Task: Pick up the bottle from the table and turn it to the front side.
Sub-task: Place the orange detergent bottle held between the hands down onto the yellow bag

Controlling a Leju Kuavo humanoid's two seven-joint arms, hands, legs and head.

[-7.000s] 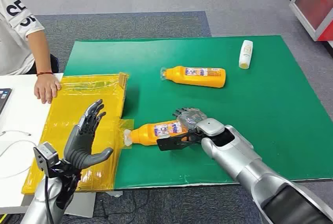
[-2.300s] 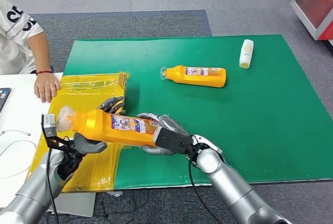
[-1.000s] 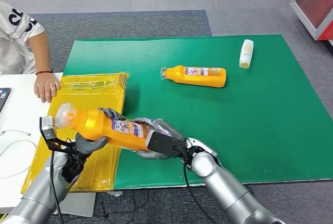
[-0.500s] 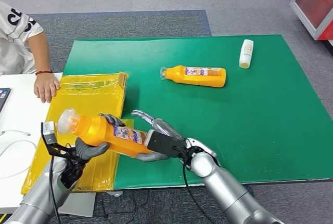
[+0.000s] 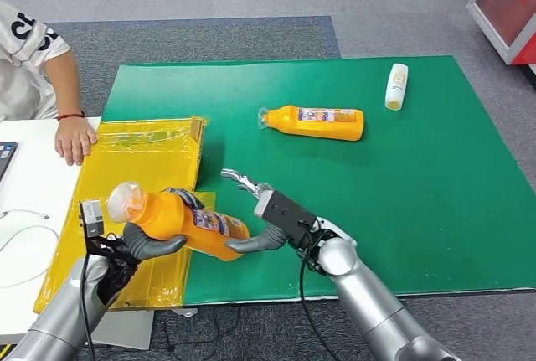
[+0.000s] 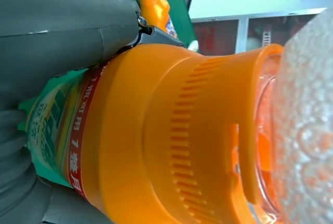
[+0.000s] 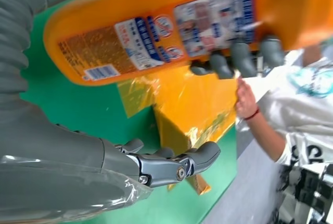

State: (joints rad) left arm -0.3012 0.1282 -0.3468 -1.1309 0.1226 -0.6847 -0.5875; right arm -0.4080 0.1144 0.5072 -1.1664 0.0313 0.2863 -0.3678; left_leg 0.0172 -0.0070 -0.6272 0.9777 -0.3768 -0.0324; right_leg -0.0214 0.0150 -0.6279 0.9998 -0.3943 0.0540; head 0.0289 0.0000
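One bottle point(image 5: 180, 219) is clamped near its neck in the left hand point(image 5: 148, 239), above the mat's point(image 5: 410, 168) near-left corner; the right hand point(image 5: 265, 214) beside its base has fingers spread, holding nothing.

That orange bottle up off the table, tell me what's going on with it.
The left robot hand grips the orange bottle near its neck and holds it above the yellow sheet and the edge of the green mat. The right robot hand is open at the bottle's base, fingers spread, not gripping it. A second orange bottle and a small white bottle lie on the mat. A person's hand rests on the white table.
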